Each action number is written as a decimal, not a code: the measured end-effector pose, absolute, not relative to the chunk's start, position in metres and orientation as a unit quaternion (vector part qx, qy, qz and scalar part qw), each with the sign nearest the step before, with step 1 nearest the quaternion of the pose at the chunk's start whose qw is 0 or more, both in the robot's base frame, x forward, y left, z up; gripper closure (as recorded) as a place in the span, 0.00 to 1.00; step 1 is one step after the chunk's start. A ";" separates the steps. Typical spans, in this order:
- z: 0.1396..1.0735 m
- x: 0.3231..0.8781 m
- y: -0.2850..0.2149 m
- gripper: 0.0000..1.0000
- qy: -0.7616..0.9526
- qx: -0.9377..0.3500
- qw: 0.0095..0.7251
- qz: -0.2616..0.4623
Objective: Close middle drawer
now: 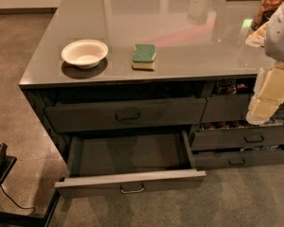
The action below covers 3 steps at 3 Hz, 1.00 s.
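Note:
The middle drawer (pixel 130 179) is the wide, shallow dark grey one at lower left of the cabinet. It is pulled far out towards me, showing its bare grey inside (pixel 128 155). Its low flat front carries a small metal pull handle (pixel 132 189) at the centre. My gripper (pixel 259 113), cream-white, hangs at the right edge of the view in front of the narrow right-hand drawers. It is well to the right of the open drawer and higher than its front, touching nothing that I can see.
Above the open drawer is a taller-fronted wide grey drawer (pixel 125 113), slightly ajar. Narrow drawers (pixel 246 137) with snack packets are on the right. On the counter top (pixel 189 37) stand a white bowl (pixel 84 53), a green sponge (pixel 144 56) and a jar (pixel 270 4). Black equipment (pixel 0 174) sits at lower left.

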State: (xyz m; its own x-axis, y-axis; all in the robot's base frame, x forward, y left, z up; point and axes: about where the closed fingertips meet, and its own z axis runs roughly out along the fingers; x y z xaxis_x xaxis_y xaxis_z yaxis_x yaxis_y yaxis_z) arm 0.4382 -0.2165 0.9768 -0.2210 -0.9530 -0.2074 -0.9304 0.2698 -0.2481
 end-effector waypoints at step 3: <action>0.921 0.432 -0.211 0.42 0.785 -0.592 0.183 0.005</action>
